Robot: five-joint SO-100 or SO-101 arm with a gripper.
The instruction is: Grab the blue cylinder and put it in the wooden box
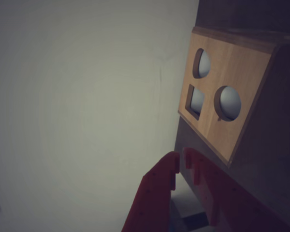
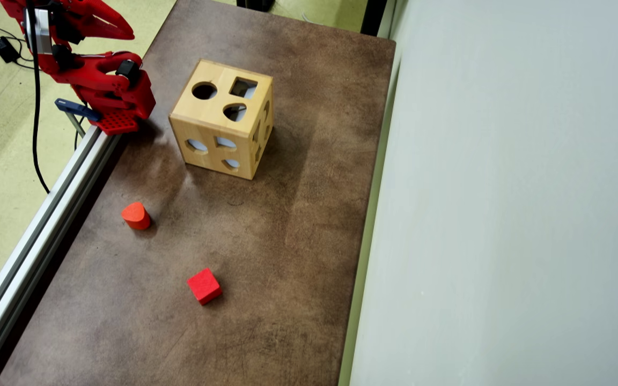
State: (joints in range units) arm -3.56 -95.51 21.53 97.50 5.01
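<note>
**Arm folded at the table corner, box at upper left of centre**

The red arm [image 2: 94, 80] sits folded at the upper-left table corner in the overhead view. In the wrist view the gripper [image 1: 180, 162] has its fingers nearly pressed together, holding nothing, just beside the wooden box [image 1: 222, 96]. The box [image 2: 222, 118] stands on the brown table [image 2: 298, 241], well apart from a red cube [image 2: 204, 286] and an orange-red block [image 2: 135, 215]. The blue cylinder shows in neither view. A pale wall [image 2: 502, 214] borders the table's right edge

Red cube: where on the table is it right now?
In the overhead view the red cube sits low and left of centre on the brown table, lower right of the orange-red block.
</note>
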